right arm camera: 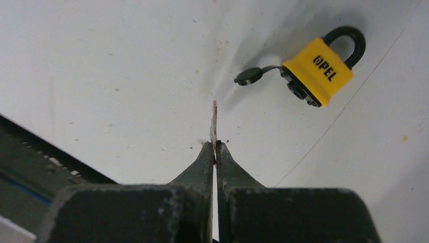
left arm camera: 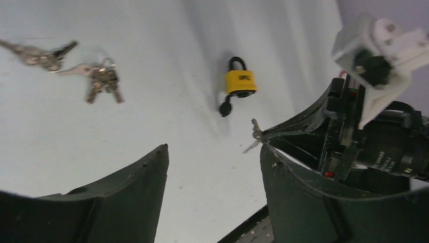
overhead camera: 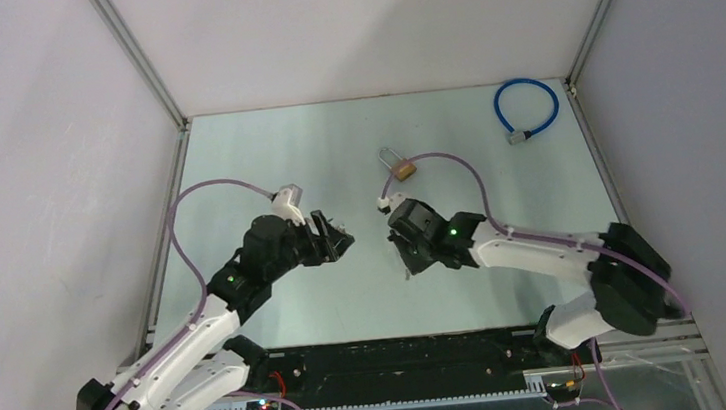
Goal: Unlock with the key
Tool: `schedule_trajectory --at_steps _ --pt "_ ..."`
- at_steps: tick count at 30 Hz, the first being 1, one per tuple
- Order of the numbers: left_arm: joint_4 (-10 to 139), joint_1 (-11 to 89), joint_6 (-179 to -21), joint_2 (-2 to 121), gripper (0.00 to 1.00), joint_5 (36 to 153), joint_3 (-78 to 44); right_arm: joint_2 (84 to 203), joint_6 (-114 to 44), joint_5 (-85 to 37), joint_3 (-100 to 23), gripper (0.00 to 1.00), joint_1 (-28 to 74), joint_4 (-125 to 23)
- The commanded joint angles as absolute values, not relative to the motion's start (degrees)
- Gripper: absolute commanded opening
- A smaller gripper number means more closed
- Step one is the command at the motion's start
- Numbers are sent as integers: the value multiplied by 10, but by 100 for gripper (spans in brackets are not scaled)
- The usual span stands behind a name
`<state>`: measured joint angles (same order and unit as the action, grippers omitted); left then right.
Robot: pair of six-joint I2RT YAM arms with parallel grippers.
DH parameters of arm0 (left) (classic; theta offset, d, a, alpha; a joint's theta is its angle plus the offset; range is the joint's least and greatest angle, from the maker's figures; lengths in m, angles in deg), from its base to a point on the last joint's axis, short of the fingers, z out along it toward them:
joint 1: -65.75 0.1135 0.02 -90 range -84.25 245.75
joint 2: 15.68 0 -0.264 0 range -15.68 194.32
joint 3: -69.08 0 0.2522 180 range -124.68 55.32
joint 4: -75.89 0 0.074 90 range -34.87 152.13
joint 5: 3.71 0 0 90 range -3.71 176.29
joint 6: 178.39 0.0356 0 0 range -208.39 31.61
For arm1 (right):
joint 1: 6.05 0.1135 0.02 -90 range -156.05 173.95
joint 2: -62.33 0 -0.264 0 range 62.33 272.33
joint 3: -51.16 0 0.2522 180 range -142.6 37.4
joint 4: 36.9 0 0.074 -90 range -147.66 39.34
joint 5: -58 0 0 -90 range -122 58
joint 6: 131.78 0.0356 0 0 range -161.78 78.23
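Note:
A yellow padlock [overhead camera: 402,169] with a dark shackle lies on the table beyond both grippers. It also shows in the left wrist view [left arm camera: 240,82] and the right wrist view [right arm camera: 318,71], with a black keyhole cap [right arm camera: 248,76] swung open beside it. My right gripper [right arm camera: 214,147] is shut on a thin silver key [right arm camera: 214,119], whose blade points out past the fingertips, short of the padlock. In the top view the right gripper [overhead camera: 407,264] is near the table's middle. My left gripper [left arm camera: 215,149] is open and empty, to the left of the right gripper [overhead camera: 342,237].
Two bunches of spare keys [left arm camera: 103,81] lie on the table at the upper left of the left wrist view. A coiled blue cable [overhead camera: 526,109] lies at the back right. Grey walls enclose the table on three sides.

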<state>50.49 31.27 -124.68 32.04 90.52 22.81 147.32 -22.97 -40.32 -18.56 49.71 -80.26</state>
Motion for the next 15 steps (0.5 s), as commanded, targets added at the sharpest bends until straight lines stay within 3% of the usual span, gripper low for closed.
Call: schedule_trajectory --at_steps 1,15 --pt "646 314 -1306 333 71 979 249 1393 -241 -388 -146 0 481 -707" --pt "795 245 -1235 338 69 1042 239 1186 -192 -117 -37 0 392 -481"
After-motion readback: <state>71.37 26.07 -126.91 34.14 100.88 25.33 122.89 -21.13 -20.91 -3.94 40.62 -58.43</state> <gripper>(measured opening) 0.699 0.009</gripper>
